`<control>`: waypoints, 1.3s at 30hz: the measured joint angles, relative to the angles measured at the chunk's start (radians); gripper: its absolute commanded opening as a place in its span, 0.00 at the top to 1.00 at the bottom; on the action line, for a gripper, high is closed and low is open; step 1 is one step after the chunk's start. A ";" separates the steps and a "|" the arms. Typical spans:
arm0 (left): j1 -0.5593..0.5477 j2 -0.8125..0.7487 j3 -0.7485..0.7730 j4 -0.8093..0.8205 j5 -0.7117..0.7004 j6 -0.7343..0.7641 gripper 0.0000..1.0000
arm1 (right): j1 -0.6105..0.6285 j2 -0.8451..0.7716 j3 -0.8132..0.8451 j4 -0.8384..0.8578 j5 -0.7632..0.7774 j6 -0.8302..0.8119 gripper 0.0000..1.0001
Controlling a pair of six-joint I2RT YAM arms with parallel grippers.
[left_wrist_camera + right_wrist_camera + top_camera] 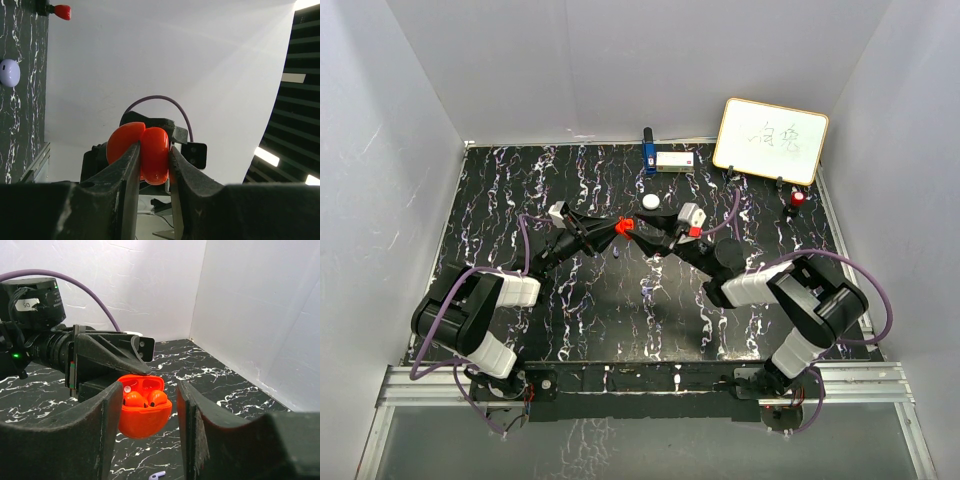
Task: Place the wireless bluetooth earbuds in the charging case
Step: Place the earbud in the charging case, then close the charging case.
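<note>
A: What colour are the arms?
B: The left arm (460, 318) and the right arm (825, 300) are black, with smooth white covers (515, 291) on the thick parts.
A: And the strings?
B: Those are purple cables (523, 240). One loops off each arm.
A: What about the ends?
B: The left gripper (154, 165) has a round black motor (37, 300) with a white sticker (29, 303) and a tiny green light (16, 356). A small black plate (144, 347) on it has two screws (145, 342). The right gripper (147, 410) has thick dark fingers (90, 440), rough, with pale scratches. From above, each gripper has a little white block (691, 212) on it.
</note>
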 measured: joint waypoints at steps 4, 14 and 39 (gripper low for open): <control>0.000 0.000 0.000 0.000 0.000 0.000 1.00 | 0.000 -0.015 0.000 0.000 0.000 0.005 0.52; 0.000 0.025 0.006 0.010 0.002 0.000 1.00 | 0.000 -0.190 -0.050 -0.011 0.074 0.027 0.53; -0.014 -0.056 0.095 -0.096 -0.027 0.161 1.00 | 0.184 -0.482 -0.136 -0.828 0.613 0.015 0.25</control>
